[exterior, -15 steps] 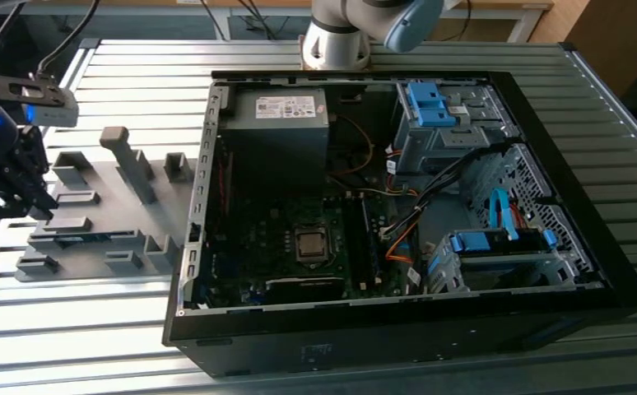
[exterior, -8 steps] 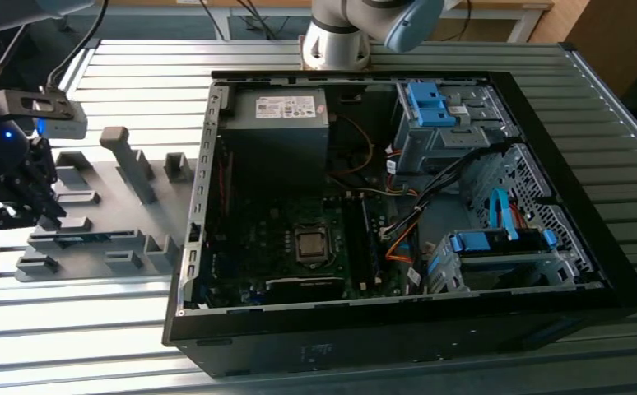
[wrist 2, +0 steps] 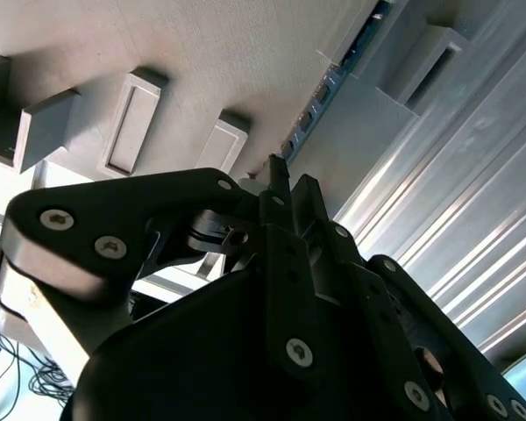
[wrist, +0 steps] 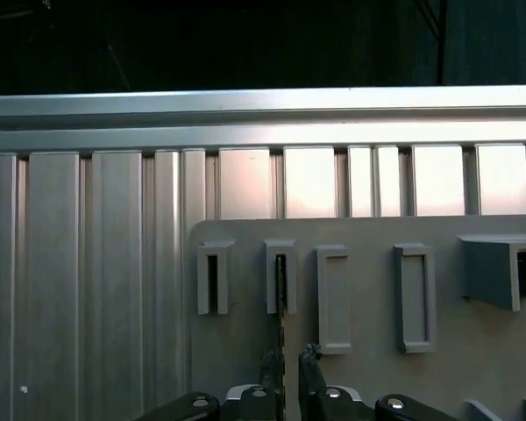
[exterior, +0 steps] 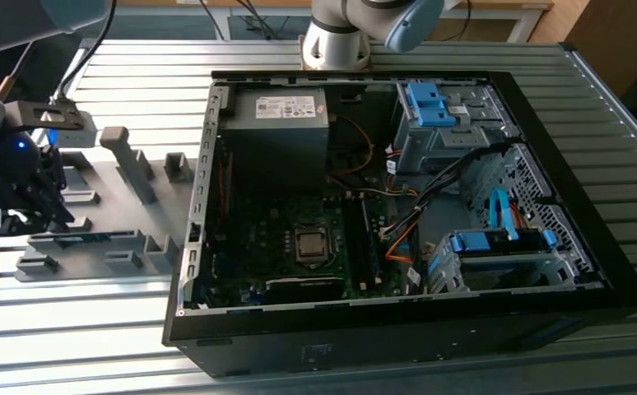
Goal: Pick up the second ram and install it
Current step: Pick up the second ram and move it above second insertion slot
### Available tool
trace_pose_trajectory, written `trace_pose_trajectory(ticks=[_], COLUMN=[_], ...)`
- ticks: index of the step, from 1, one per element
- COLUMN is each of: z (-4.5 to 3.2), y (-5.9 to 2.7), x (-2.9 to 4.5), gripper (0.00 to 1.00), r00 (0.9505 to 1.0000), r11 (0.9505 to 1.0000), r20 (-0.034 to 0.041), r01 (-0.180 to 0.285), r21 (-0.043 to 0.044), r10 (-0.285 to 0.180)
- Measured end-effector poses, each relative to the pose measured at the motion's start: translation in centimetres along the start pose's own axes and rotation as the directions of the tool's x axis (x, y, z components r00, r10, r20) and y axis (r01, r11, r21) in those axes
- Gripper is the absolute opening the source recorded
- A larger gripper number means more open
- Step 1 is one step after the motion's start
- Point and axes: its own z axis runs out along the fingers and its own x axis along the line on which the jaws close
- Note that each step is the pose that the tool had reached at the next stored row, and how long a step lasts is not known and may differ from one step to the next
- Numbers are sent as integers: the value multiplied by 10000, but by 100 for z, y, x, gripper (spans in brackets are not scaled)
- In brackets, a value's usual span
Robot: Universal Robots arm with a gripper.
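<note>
The pincer (wrist: 287, 373) hangs low over the grey holder plate (wrist: 368, 289), at the exterior view's left of the open computer case (exterior: 582, 271). Its jaws stand narrowly apart, straddling the second ram (wrist: 281, 303), not clamped on it. The ram stands on its thin edge in a slotted block. Its long axis runs straight out from between the jaws, in line with them.

Robotics lab or assembly workshop, indicated by the setup. A ribbed aluminium table (exterior: 66, 329) is seen beneath the fingers (wrist: 309, 373), and a grey slotted fixture plate (wrist: 368, 377) is laid on it directly under them. An opened computer case (exterior: 351, 346) is set well apart from them, with its motherboard (exterior: 275, 230) exposed. The arm base (exterior: 335, 41) is mounted at the table's far edge.
</note>
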Motion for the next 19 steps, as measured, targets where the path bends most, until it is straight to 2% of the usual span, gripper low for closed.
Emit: trace_pose_trajectory(ticks=[9, 19], z=[106, 174], y=[-10, -13], x=[13, 15], gripper=[24, 24], r00=[10000, 10000], r11=[10000, 10000], r20=[2, 2], r01=[0, 3], r21=[33, 56], r10=[0, -3])
